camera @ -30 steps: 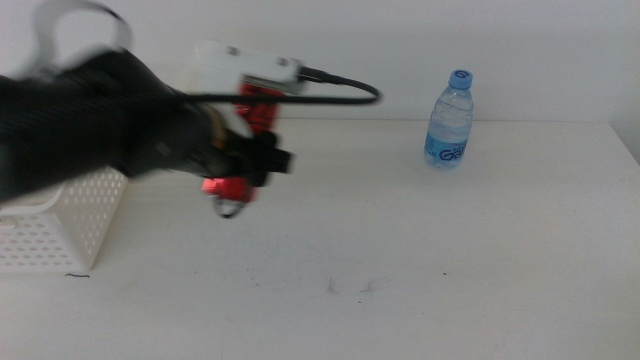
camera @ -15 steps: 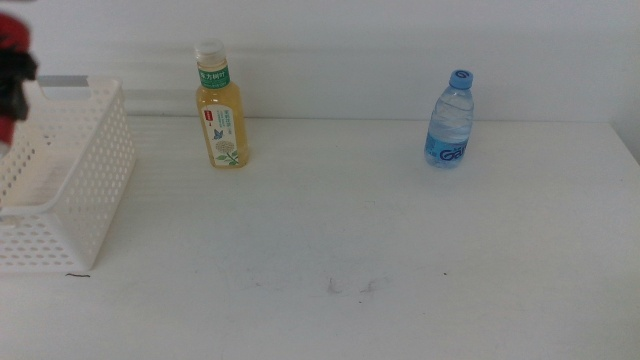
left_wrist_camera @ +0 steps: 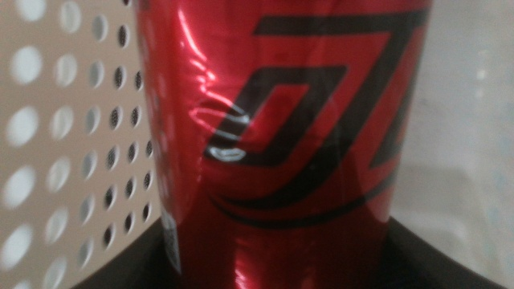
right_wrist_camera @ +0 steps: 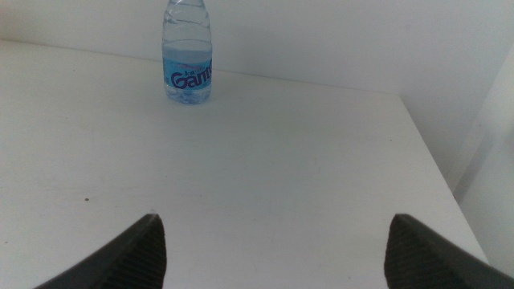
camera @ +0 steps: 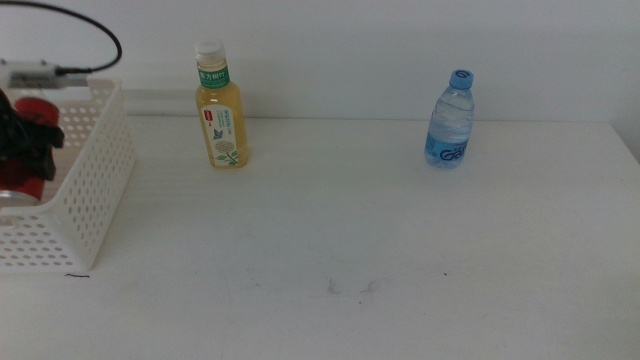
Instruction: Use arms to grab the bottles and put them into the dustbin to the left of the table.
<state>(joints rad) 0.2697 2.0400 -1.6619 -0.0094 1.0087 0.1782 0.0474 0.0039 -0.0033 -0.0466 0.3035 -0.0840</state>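
Observation:
My left gripper (camera: 24,145) hangs inside the white dustbin (camera: 92,185) at the table's left end, shut on the red soda can (camera: 37,108). The can (left_wrist_camera: 281,136) fills the left wrist view, with the dustbin's perforated wall (left_wrist_camera: 72,136) right beside it. A yellow tea bottle (camera: 222,110) stands upright at the back left. At the back right stands the clear water bottle (camera: 450,120), also upright. My right gripper (right_wrist_camera: 273,241) is open and low over the table's near right side, out of the middle view. It faces the water bottle (right_wrist_camera: 189,56) from well short of it.
The white table (camera: 350,230) stretches between the dustbin and its right edge, with faint dark scuffs (camera: 350,287) near the front middle. A black cable (camera: 95,30) arches over the dustbin from the left arm. A wall runs behind the bottles.
The left arm swung left with the can from over the table's left part and now sits lower inside the dustbin. The tea bottle it was covering came into view.

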